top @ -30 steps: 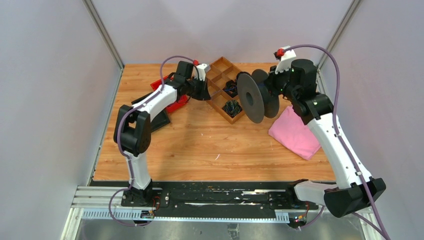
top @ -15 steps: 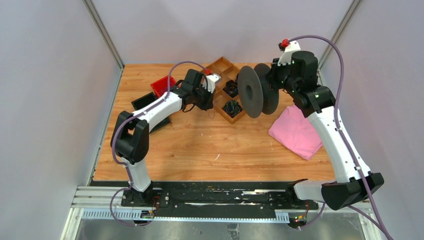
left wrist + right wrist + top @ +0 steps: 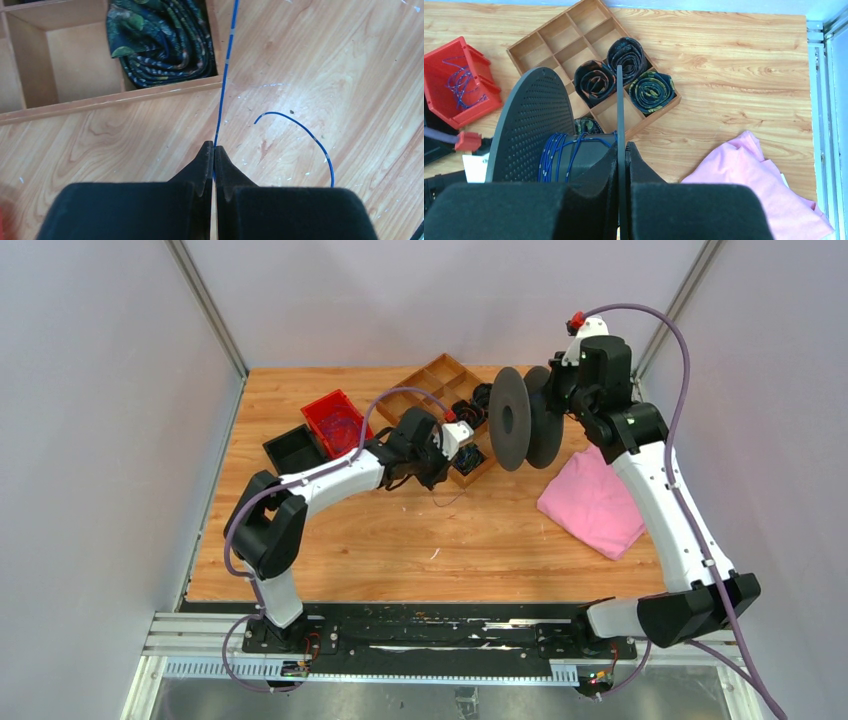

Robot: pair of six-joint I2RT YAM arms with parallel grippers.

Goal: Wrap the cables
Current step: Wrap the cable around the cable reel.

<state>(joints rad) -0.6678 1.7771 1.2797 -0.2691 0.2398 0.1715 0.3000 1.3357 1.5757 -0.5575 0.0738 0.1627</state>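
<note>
A thin blue cable [image 3: 225,75] runs from my left gripper [image 3: 214,148] up past the wooden tray's corner; its loose end [image 3: 310,137] curls on the table. The left gripper [image 3: 438,472] is shut on this cable, just in front of the tray. My right gripper [image 3: 622,145] is shut on the thin flange of the dark grey spool [image 3: 531,125] and holds it on edge above the table [image 3: 510,420]. A few turns of blue cable [image 3: 555,155] lie round the spool's hub.
The wooden divider tray [image 3: 440,380] holds dark patterned rolls [image 3: 625,55]. A red bin [image 3: 335,423] with more blue cable and a black bin [image 3: 295,448] stand at back left. A pink cloth [image 3: 592,502] lies at right.
My left arm has swung right and nearer, from beside the tray's left to its front corner, uncovering the red bin. My right arm has shifted the spool slightly right and back.
</note>
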